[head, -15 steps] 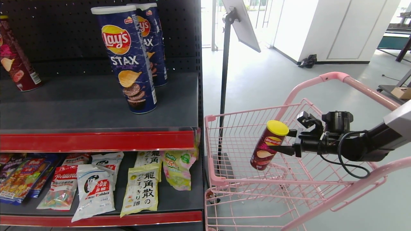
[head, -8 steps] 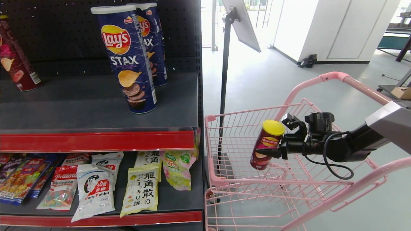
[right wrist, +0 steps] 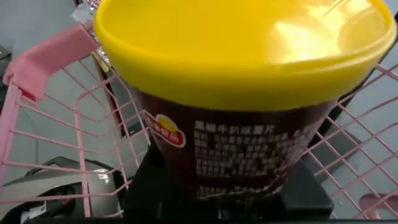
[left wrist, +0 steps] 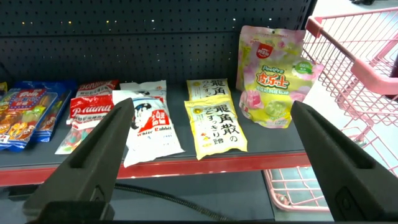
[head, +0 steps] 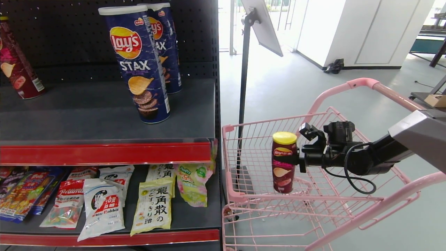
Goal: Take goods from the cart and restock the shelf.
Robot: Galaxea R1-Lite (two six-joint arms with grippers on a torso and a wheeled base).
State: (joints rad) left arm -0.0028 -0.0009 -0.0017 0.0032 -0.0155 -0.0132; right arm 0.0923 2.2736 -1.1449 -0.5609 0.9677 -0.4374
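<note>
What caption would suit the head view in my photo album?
Right gripper holds a maroon, yellow-lidded cylindrical crisp can upright at the pink wire cart, beside the dark snack shelf.

Left of, slightly above right claw: upper shelf board, two tall blue chip tubes upright on it, one behind other; dark red tube farthest from claw. Left of, below claw: lower shelf board, snack bags on it, green-pink bag nearest claw. Around claw: pink cart, on grey floor.
</note>
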